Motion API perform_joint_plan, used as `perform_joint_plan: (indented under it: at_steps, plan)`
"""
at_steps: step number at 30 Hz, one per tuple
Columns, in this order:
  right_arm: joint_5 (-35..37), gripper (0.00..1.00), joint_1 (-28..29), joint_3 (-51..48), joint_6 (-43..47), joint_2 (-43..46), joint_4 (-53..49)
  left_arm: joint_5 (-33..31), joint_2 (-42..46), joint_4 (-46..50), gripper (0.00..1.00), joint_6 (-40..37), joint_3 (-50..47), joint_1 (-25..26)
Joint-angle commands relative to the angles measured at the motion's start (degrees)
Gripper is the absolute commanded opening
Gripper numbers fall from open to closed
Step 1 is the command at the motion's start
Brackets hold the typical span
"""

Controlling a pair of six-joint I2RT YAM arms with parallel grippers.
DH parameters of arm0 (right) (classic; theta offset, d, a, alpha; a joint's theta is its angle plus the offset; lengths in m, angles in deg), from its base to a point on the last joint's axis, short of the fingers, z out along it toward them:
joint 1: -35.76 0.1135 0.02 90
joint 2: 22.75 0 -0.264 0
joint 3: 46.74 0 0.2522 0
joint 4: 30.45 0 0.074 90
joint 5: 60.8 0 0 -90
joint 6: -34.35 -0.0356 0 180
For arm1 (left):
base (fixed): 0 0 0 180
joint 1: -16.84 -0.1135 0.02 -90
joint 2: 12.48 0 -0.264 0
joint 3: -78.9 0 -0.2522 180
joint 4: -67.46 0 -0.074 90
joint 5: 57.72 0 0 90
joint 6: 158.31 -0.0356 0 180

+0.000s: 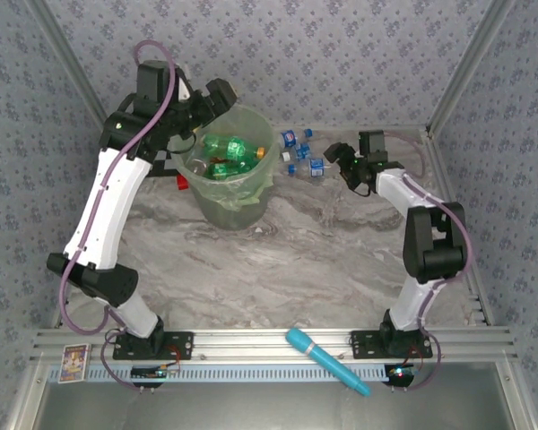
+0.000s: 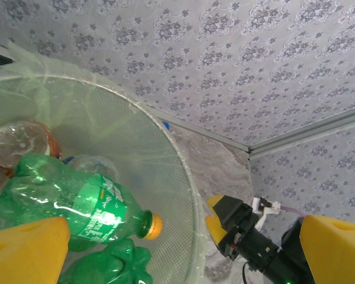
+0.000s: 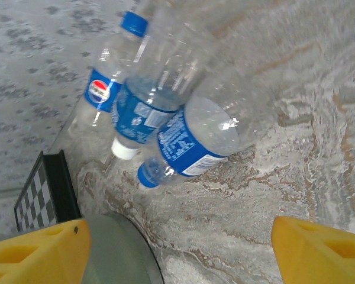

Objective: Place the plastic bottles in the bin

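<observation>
With both open and empty, the right gripper may send the bunched bottles at upper centre rolling instead of catching one, while the left gripper hangs above the bin.

Robot test booth, wallpapered panels, aluminium rail

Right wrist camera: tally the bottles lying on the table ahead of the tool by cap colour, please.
Blue cap: 2, the Pepsi bottle and the nearest bottle
White cap: 1, the middle bottle
Total: 3
</observation>
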Motion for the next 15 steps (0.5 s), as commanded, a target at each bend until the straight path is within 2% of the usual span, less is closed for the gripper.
perform_joint_plan:
  at_steps: [1, 7, 15]
  plan:
    - [1.2, 0.82, 0.9, 3.0, -10.6, -3.0, 2.9, -2.4, 3.5, 0.6, 1.00, -4.0, -1.1, 0.2]
    - [4.3, 0.82, 1.4, 4.0, -20.4, -9.1, 7.4, -3.0, 4.4, 0.8, 1.00, -6.3, -1.7, 0.1]
    - [7.3, 0.82, 2.2, 7.2, -28.8, -15.9, 10.0, -3.2, 4.7, 1.8, 1.00, -7.7, -1.6, -0.7]
